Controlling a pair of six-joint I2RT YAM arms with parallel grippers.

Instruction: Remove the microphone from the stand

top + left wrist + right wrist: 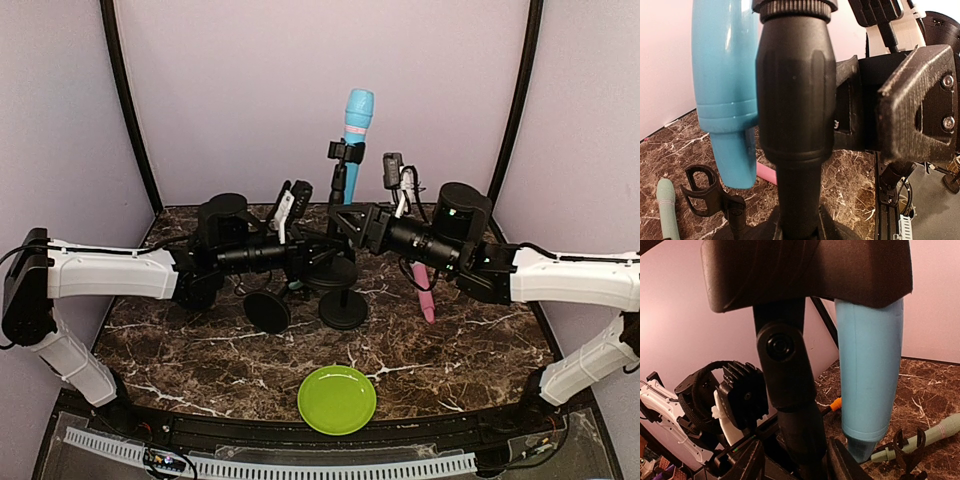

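Observation:
The blue microphone (358, 118) stands upright in the clip of the black stand (340, 185) at the back centre. My left gripper (318, 260) is shut on the stand's lower pole (799, 190), with the microphone's blue handle (725, 100) just left of it. My right gripper (352, 226) reaches in from the right, higher on the same pole. In the right wrist view its fingers (747, 462) sit on either side of the pole (800, 435), with a gap on the left side. The blue handle (870, 370) hangs outside the right gripper (795, 465), beside the right finger.
A pink microphone (427, 300) lies on the marble table to the right of the stand base (343, 310). A green plate (337, 399) sits near the front edge. A black disc (266, 312), a small empty clip stand (705, 192) and a pale green microphone (667, 205) lie to the left.

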